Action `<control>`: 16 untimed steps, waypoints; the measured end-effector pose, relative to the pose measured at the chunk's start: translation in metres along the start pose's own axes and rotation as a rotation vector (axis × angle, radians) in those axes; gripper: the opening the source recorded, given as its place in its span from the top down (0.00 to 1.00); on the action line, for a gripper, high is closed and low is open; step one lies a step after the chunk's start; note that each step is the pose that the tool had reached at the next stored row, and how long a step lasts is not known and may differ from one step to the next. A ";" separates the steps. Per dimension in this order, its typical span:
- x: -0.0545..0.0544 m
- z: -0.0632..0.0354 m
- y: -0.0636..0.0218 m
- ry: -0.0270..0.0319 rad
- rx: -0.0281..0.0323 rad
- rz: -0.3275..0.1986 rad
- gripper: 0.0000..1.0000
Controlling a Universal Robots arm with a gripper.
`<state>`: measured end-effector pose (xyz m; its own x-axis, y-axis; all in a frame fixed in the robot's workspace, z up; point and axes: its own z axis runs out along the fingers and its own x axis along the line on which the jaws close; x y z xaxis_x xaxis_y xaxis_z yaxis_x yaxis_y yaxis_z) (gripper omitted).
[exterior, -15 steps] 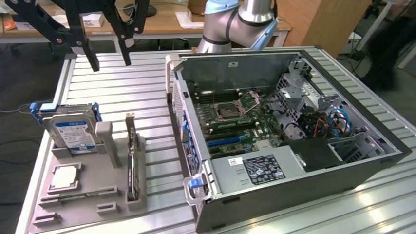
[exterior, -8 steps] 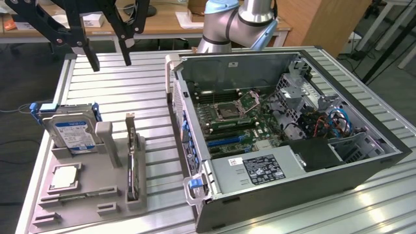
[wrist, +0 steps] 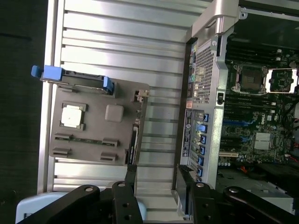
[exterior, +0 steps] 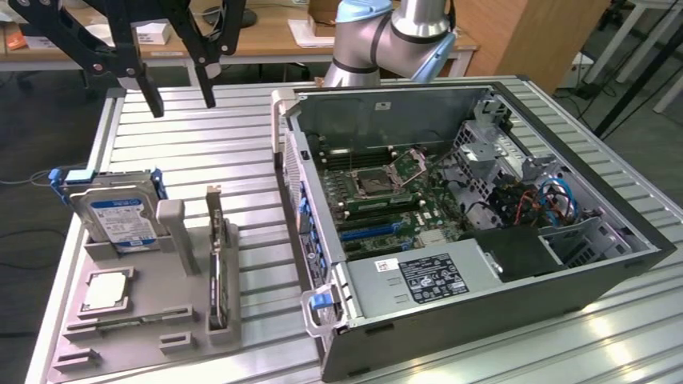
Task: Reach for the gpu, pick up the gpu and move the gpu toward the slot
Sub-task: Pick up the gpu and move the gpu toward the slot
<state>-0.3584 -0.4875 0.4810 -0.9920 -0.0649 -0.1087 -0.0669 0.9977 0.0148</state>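
The gpu [exterior: 219, 268] is a thin dark card with a silver end bracket. It stands on edge in the right-hand groove of a grey holder [exterior: 128, 340] on the slatted table. Looking down in the wrist view, the gpu [wrist: 133, 142] shows as a narrow dark strip at the holder's [wrist: 93, 135] edge. My gripper [exterior: 184, 106] hangs open and empty, high above the table behind the holder. Its two black fingers [wrist: 131, 179] stand wide apart around the gripper's middle [wrist: 158, 183]. The motherboard's blue expansion slots [exterior: 372, 230] lie inside the open computer case [exterior: 597, 272].
A blue-labelled hard drive [exterior: 115, 220] in a blue-handled bracket stands at the holder's back, and a square silver processor chip [exterior: 107, 290] lies flat in front of it. The case's rear wall [wrist: 205, 70] rises just to the exterior view's right of the gpu. Bare table slats [exterior: 203, 152] lie behind the holder.
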 end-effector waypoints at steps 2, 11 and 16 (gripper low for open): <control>0.000 0.0005 -0.0003 -0.0006 -0.0005 0.000 0.53; 0.000 -0.0002 -0.0001 0.0007 0.0005 -0.001 0.53; -0.001 -0.0011 0.0002 0.0020 0.0015 -0.001 0.53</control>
<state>-0.3576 -0.4872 0.4822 -0.9921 -0.0661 -0.1067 -0.0679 0.9976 0.0132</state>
